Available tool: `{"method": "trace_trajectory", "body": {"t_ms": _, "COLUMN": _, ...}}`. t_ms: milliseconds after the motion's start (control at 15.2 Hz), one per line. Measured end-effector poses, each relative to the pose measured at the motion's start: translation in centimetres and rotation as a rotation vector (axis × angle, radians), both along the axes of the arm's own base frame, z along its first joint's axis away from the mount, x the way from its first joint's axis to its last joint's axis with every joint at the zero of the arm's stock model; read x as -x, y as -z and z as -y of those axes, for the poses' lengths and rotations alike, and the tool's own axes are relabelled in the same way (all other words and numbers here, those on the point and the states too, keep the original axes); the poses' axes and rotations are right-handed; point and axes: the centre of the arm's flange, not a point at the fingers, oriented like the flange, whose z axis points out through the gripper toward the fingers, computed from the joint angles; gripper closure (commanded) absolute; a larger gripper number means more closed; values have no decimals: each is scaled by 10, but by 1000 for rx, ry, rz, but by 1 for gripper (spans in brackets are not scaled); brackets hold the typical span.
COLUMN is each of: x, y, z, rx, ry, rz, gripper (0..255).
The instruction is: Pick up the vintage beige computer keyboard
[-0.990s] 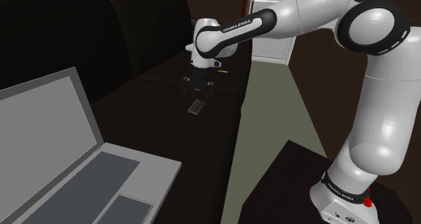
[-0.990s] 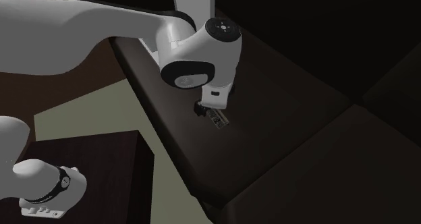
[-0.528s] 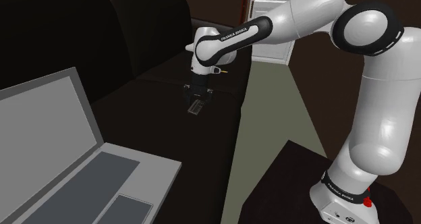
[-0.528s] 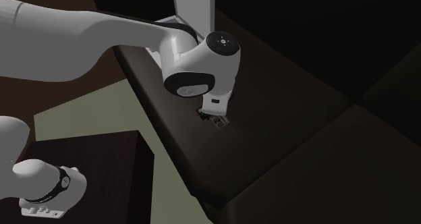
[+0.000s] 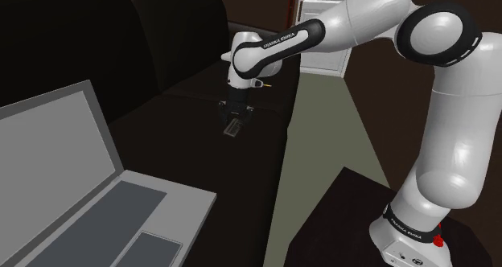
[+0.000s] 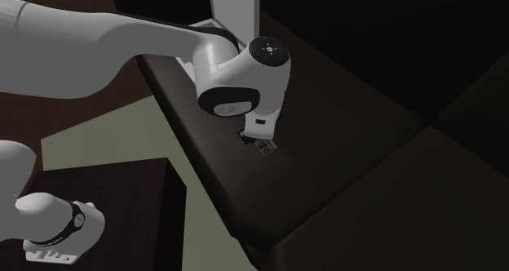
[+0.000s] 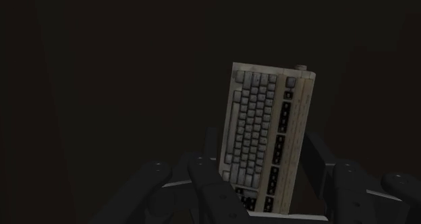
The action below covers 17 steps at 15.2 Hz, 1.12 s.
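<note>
- The keyboard (image 7: 266,121), beige with grey keys, is lying flat on a dark brown surface (image 6: 326,131), directly under the claw (image 7: 262,163), with its near end sitting between the fingers (image 7: 212,148).
- The claw is standing partly open wider than the keyboard, and each black finger is standing beside one long edge, not yet clasping it.
- The white arm (image 5: 354,20) is pointing the claw (image 5: 238,112) straight down at the keyboard (image 5: 233,129).
- A grey laptop (image 5: 80,193) is sitting open, well apart from the claw.
</note>
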Motion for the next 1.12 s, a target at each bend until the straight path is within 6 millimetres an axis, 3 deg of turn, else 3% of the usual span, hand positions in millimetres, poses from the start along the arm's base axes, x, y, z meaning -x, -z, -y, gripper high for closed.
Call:
{"method": "trace_trajectory", "body": {"t_ms": 264, "x": 0, "y": -9, "z": 0, "rx": 0, "ry": 0, "rz": -3, "gripper": 255}}
{"method": "trace_trajectory", "body": {"t_ms": 1122, "x": 0, "y": -75, "z": 1, "rx": 0, "ry": 0, "rz": -3, "gripper": 255}}
